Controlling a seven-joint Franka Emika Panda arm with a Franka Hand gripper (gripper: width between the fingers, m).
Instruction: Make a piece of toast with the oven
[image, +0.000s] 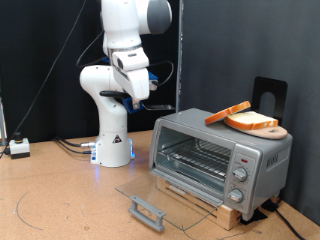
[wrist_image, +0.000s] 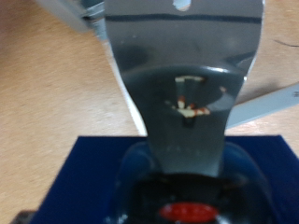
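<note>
The silver-grey oven (image: 215, 150) stands at the exterior view's right on a wooden base. Its glass door (image: 165, 195) is dropped open, with the grey bar handle (image: 148, 211) lying low in front. The wire rack (image: 195, 155) inside is bare. Two bread slices lie on a wooden board (image: 278, 132) on top of the oven: one flat (image: 252, 122), one propped against it (image: 228, 114). My gripper (image: 140, 92) hangs tucked near the arm's white base, left of the oven and apart from it. The wrist view shows a grey spatula held in my gripper over the table.
A small white and black box (image: 18, 147) with cables sits at the exterior view's left edge. A black stand (image: 270, 95) rises behind the oven. A black curtain closes the back. The table is light wood (image: 60, 190).
</note>
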